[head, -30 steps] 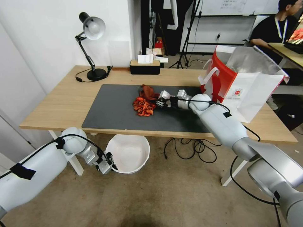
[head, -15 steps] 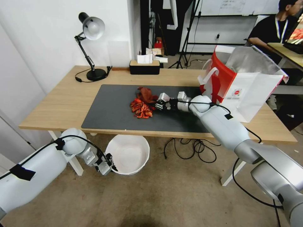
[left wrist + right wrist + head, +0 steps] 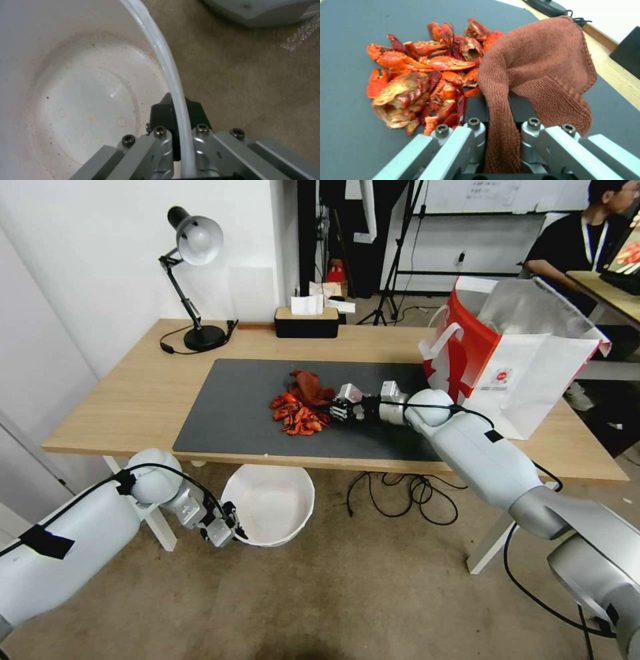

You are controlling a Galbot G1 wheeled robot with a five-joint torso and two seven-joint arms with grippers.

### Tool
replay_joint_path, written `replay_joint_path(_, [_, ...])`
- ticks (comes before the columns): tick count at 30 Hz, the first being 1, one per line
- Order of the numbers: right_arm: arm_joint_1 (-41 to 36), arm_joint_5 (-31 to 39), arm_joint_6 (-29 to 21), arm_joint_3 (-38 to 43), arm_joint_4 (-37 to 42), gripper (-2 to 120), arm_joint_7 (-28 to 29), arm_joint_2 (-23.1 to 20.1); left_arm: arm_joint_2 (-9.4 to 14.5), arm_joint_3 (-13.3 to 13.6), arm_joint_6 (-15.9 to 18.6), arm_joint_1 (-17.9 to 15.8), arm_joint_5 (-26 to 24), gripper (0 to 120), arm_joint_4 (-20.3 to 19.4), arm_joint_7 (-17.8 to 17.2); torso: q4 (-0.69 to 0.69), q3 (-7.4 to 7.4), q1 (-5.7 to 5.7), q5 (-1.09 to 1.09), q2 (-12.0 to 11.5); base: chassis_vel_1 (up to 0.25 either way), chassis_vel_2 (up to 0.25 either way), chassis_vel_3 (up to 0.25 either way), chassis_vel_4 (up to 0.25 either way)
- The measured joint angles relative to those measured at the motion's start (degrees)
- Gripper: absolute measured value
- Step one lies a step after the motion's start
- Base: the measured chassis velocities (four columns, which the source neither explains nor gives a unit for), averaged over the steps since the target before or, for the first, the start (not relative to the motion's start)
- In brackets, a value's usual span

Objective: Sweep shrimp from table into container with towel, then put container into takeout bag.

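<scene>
A heap of red-orange shrimp (image 3: 293,415) (image 3: 423,75) lies on the dark grey mat of the table (image 3: 120,400). My right gripper (image 3: 335,411) (image 3: 502,130) is shut on the rust-brown towel (image 3: 308,385) (image 3: 540,72), which drapes against the heap's far side. Below the table's front edge the white container (image 3: 268,505) (image 3: 76,82) hangs, my left gripper (image 3: 235,527) (image 3: 178,127) shut on its rim. The red-and-white takeout bag (image 3: 513,360) stands open at the table's right end.
A black desk lamp (image 3: 195,280) and a black tissue box (image 3: 307,321) stand along the table's back edge. Cables (image 3: 400,493) lie on the floor under the table. A white table leg (image 3: 490,543) stands at the right.
My right gripper has dragged the towel and the shrimp heap toward the table's front edge and a little left. The left arm and container have stayed put.
</scene>
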Motion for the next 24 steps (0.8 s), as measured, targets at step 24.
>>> replay_joint_path(24, [-3.64,2.32,-2.36,-0.09,8.49,6,1.45,-3.14,-2.54,11.46,2.51,-11.94,-4.31,0,0.59,2.91,0.02,0.03,0.02,0.0,-0.02,0.0,0.0,0.0,0.0])
